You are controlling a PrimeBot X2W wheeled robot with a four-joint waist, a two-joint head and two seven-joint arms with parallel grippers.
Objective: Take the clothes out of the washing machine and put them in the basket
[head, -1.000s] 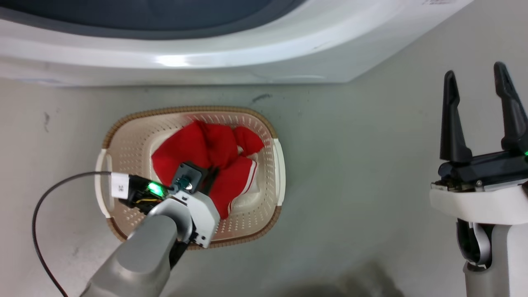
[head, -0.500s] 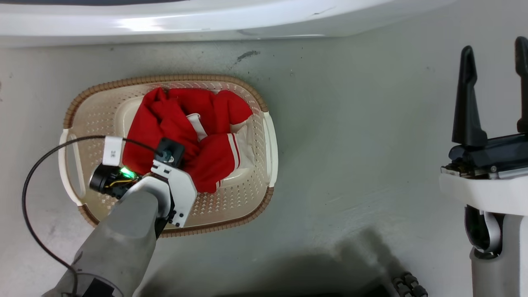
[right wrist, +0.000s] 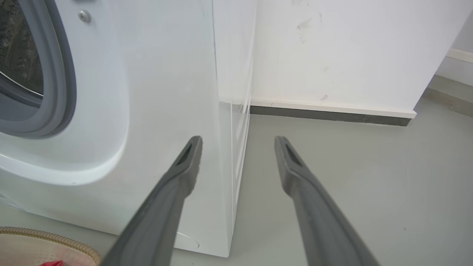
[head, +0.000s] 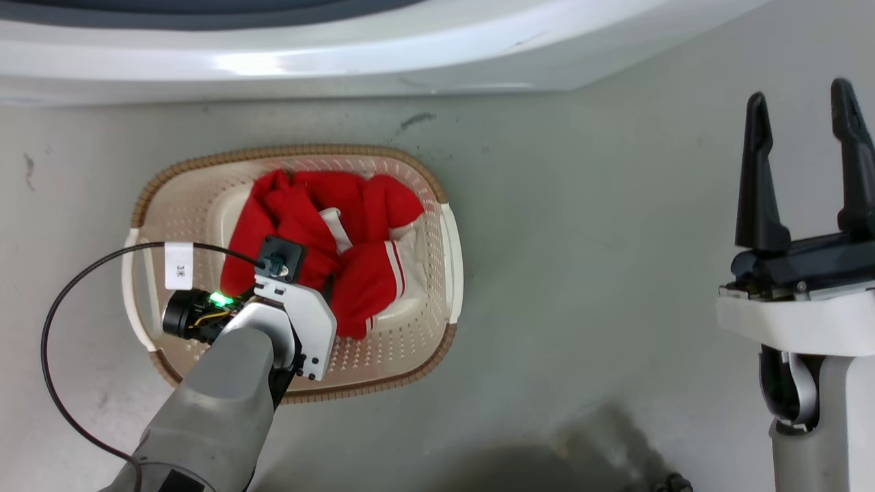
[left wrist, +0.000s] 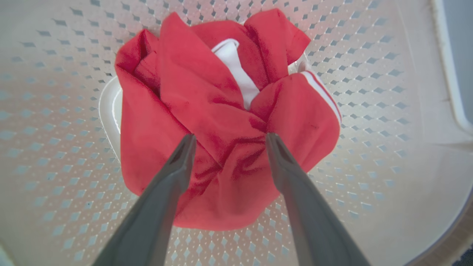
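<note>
The clothes [head: 307, 219], a red heap with white stripes, lie inside the cream basket [head: 294, 149] on the floor before the washing machine [head: 342, 61]. My left forearm [head: 225, 383] reaches down over the basket. In the left wrist view my left gripper [left wrist: 227, 136] hangs open just above the clothes [left wrist: 207, 111], with nothing between its fingers. My right gripper [head: 798, 96] stands open and empty at the right, away from the basket. In the right wrist view the right gripper [right wrist: 238, 138] points at the washing machine [right wrist: 147, 111], whose grey ring [right wrist: 63, 74] shows at the left.
A black cable [head: 55, 307] with a white tag loops from my left wrist across the grey floor [head: 581, 239]. A white wall [right wrist: 351, 48] with a dark skirting stands right of the machine. The basket's rim [right wrist: 48, 236] shows at the lower left.
The head camera has shifted, so the basket sits at a different place in the picture. The red heap has shifted a little and white trim still shows. My right gripper stays open.
</note>
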